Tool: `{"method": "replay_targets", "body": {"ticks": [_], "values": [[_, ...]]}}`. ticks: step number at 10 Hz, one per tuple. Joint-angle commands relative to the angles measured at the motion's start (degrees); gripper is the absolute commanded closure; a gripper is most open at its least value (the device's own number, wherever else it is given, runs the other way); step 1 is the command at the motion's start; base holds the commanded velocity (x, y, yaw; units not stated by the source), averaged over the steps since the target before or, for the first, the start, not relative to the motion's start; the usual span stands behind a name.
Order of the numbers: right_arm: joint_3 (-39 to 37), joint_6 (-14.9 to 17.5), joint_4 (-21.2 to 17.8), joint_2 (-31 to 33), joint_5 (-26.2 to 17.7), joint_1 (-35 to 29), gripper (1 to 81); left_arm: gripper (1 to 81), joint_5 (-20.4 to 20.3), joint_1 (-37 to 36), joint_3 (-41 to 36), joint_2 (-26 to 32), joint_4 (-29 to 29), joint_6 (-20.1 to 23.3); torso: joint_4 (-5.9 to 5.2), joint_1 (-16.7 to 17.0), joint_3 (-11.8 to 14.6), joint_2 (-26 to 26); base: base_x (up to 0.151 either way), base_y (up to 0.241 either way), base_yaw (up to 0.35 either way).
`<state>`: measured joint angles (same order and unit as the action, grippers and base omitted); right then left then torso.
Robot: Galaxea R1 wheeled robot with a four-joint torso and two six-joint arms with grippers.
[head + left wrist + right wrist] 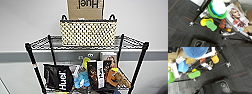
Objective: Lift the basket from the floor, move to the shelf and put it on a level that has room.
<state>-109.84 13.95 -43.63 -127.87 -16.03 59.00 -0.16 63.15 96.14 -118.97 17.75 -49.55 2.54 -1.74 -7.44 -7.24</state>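
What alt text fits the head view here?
A cream woven basket sits on the top level of a black wire shelf against a pale wall, with a brown Huel box behind it. The tier below is crowded with a black Huel bag and other packages.

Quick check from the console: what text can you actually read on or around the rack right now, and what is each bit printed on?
"Huel", seen upside down, on the brown cardboard box behind the basket on the shelf top tier.
"Huel", running sideways, on the black bag on the tier below.
Vertical dark lettering on a white strip on the dark box beside it: too blurred to read.
Magazine cover: no legible text.
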Motion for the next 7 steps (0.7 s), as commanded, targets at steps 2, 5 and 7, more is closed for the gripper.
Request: {"method": "replay_targets", "body": {"ticks": [2, 5, 7], "values": [[-5.6, 4.0, -0.9, -3.8, -1.4, 0.7, 1.0, 1.0, -0.7, 2.3, 8.1, -6.2, 5.3, 0.2, 0.0, 0.0, 0.0, 0.0, 0.0, 0.0, 0.0], [-10.3, 6.8, -0.9, -9.3, -0.1, 4.9, 1.0, 1.0, -0.8, 5.7, 14.2, -12.9, 6.9, 0.2, 0.0, 0.0, 0.0, 0.0, 0.0, 0.0, 0.0], [-15.6, 8.9, -0.9, -14.1, 0.4, 7.2, 1.0, 1.0, -0.8, 7.6, 18.6, -16.7, 7.9, 0.2, 0.0, 0.0, 0.0, 0.0, 0.0, 0.0, 0.0]]}}
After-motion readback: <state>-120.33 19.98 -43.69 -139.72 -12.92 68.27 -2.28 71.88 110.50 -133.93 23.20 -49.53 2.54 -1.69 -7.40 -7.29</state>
